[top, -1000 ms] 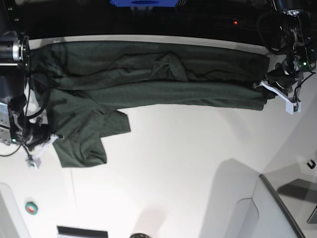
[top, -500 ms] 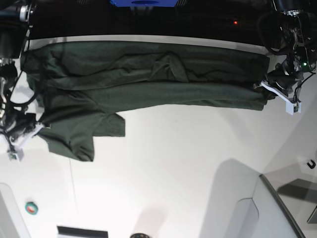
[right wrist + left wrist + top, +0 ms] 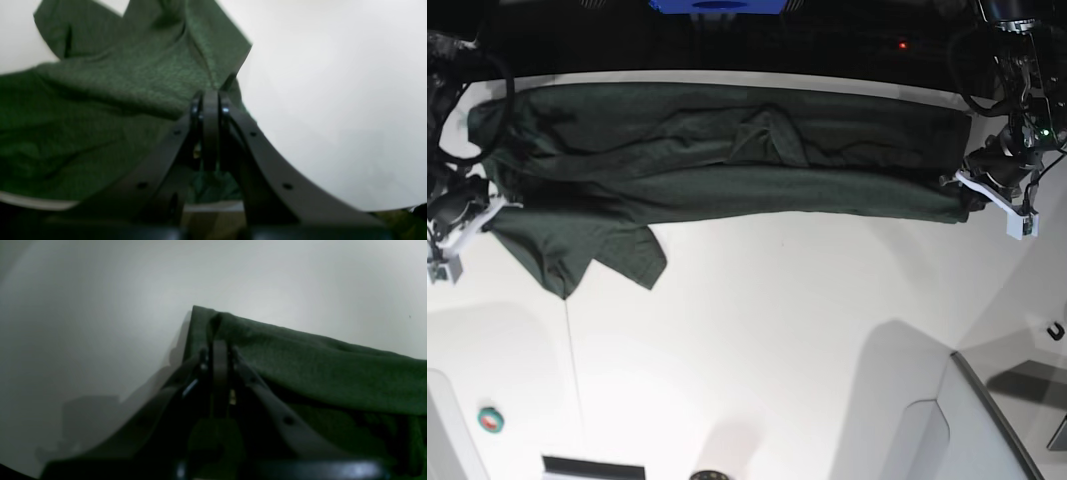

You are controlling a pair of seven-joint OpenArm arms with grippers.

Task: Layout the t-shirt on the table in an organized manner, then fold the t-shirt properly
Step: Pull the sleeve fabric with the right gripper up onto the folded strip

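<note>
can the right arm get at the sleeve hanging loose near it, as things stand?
Probably not: the right claw is shut on the t-shirt edge, as is the left claw. The loose sleeve lies close by on the table, unobstructed, but it must release first.

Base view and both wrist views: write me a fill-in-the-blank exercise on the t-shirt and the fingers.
1. The t-shirt is dark ____.
2. The table under it is ____.
3. The left gripper has its fingers ____ on the shirt's edge.
4. The number of grippers pinching cloth, counting the right gripper, is ____.

Missing words: green; white; shut; two
</note>
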